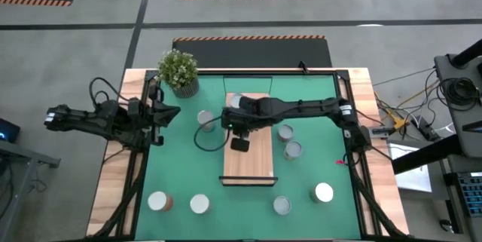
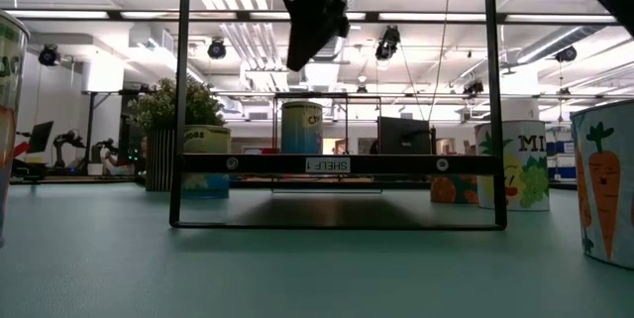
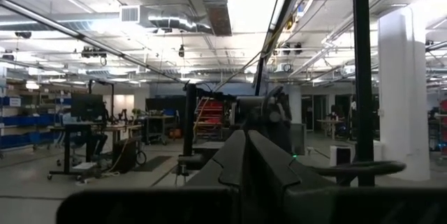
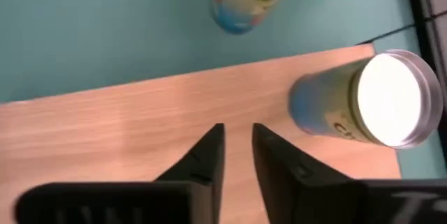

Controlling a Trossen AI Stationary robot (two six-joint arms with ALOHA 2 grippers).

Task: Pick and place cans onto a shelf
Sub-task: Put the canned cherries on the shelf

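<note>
- Taking the clock from the high view, with 12 toward the top of the picture: the right gripper (image 4: 237, 132) hangs over the middle of the shelf (image 4: 105, 133). Its jaws are almost pressed together, with only a thin slit between them, and they pinch nothing.
- The bare wood of the shelf is directly below the jaws. The placed can (image 4: 377, 102) stands upright at 12 o'clock from them, at the far end of the shelf, apart from the fingers.
- I judge that the step in hand is to fetch another can. For this, the jaws should first rise straight up, so that the arm does not brush the placed can.
- Two candidates are the pair of cans (image 1: 289, 140) on the green mat (image 1: 181, 166) at 3 o'clock, just beside the long edge of the shelf. They stand near each other, so spread the jaws wide and come down from above over only one of them.
- The single can (image 1: 205, 117) at 10 o'clock stands alone, and it is probably the easier grasp.
- The row of four cans (image 1: 199, 203), from 4 to 7 o'clock near the table edge, can wait.
- The left gripper (image 1: 169, 114) waits at 10 o'clock beyond the single can, with its jaws pressed together and empty.
- Set the next can on the free wood at 6 o'clock from the placed can, and keep it upright.
</note>
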